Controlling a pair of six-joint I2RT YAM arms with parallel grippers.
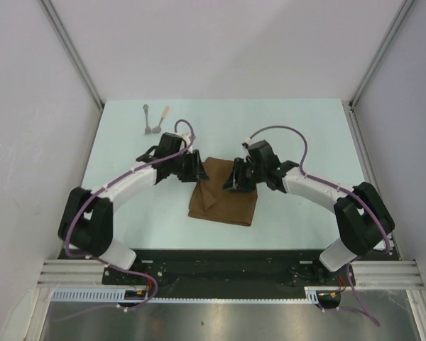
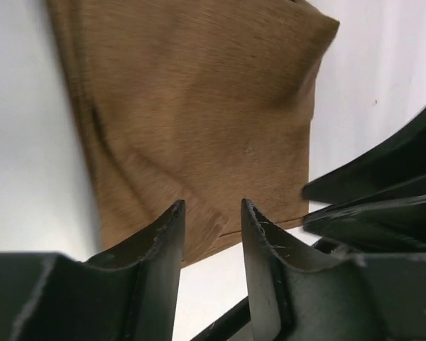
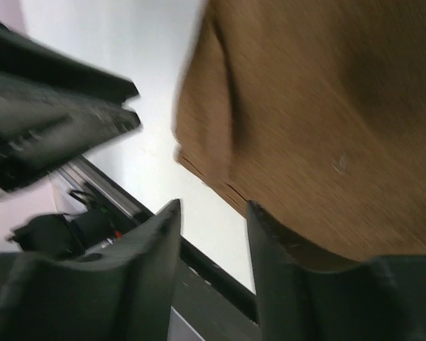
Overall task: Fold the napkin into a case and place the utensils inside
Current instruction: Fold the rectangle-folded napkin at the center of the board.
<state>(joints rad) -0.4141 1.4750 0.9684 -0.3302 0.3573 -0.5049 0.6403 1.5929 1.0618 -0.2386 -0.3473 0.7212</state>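
— Napkin [image 1: 224, 200], folded, lies on the table [image 1: 305, 135] between the arms: left gripper [image 1: 198, 170] at its far-left corner, right gripper [image 1: 236, 179] over its far-right edge. Jaws?
— Both stand parted, gripping nothing. Left wrist view shows the cloth's edge just past the fingers [image 2: 163, 245]; right wrist view, blurred, shows cloth reaching its right-hand finger. Only the overhead camera catches the utensils [image 1: 155, 121], far left, well apart from the cloth
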